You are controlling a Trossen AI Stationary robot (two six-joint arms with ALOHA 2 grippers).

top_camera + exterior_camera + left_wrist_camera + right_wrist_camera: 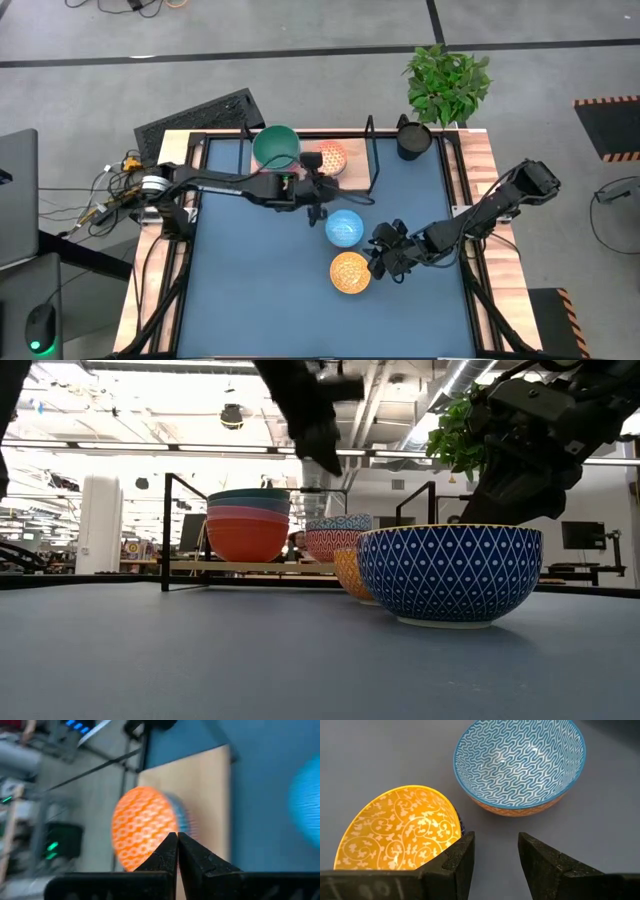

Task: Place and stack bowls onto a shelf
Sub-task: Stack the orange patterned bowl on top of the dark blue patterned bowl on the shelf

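Note:
The wooden shelf point(352, 182) with its black wire frame stands at the table's far side. On it sit a stack of bowls with a teal one on top point(276, 148) point(247, 525) and an orange-red patterned bowl point(330, 158) point(145, 827). Two bowls rest on the blue tabletop: one pale blue inside and orange outside point(345, 228) point(520, 762), one yellow inside and dark blue outside point(350, 272) point(400, 830) point(450, 572). My left gripper point(318, 197) point(177, 836) is shut and empty, in the air by the shelf's near edge. My right gripper point(385, 262) point(495, 837) is open, hovering just right of the yellow bowl's rim.
A black cup point(413, 138) and a potted plant point(447, 80) stand at the far right corner. A black grille-like panel point(200, 115) lies beyond the far left corner. The shelf's wire uprights point(165, 530) rise at its ends. Bare blue tabletop point(260, 290) lies near and left.

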